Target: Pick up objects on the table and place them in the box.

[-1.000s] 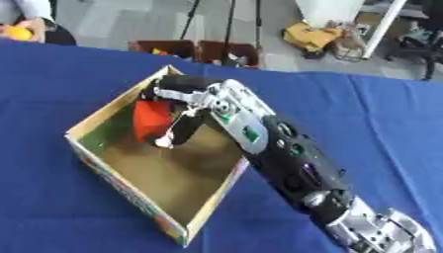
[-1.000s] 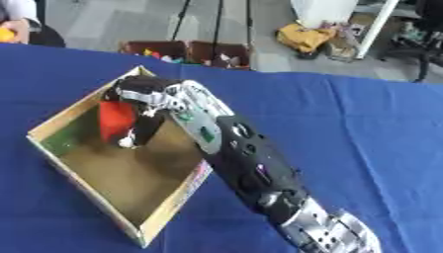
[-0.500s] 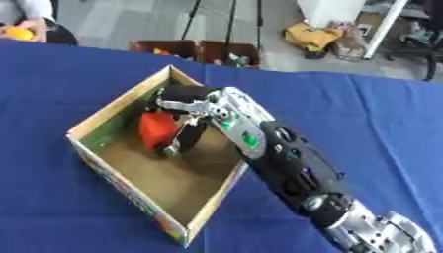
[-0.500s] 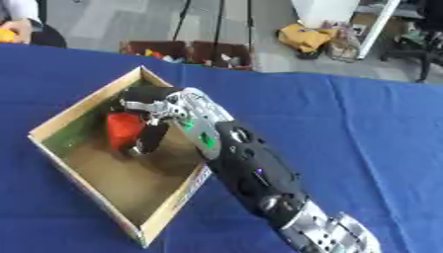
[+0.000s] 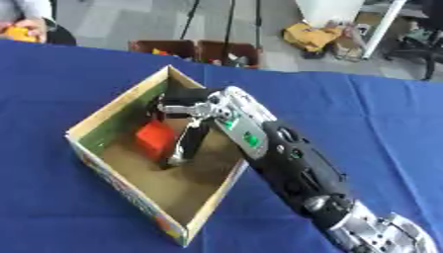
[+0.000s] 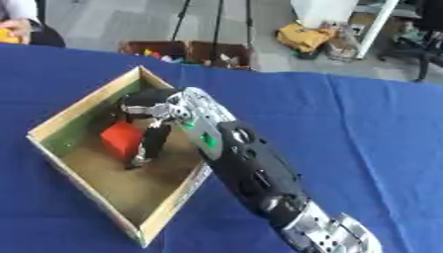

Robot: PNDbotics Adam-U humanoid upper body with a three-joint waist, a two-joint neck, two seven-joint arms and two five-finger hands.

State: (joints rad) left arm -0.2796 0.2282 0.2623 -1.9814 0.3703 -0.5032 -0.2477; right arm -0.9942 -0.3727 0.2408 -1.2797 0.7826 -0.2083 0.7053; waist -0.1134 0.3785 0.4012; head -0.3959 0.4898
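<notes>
A deep blue cloth-covered table fills most of both views, its far edge running across the top, and beyond it lies a grey floor with black tripod legs, two low brown crates holding small coloured items, a yellow bag and a white post. On the left half of the table sits a shallow open cardboard box with pale wooden-looking rims, turned so that one corner points to the table's far edge and another to its near edge. Inside it, away from the walls, lies a red-orange block on the brown box floor. The robot's right arm, black with silver joints and small green marks, rises from the lower right corner and slants across the box's right rim. The right hand hangs over the far part of the box, palm down, its fingers slanting down to the box floor just beside the block's right side. They seem to touch the block, though the view is too soft to be sure. The fingers are stretched and relaxed, curled round nothing, and the block lies free on the floor of the box.
</notes>
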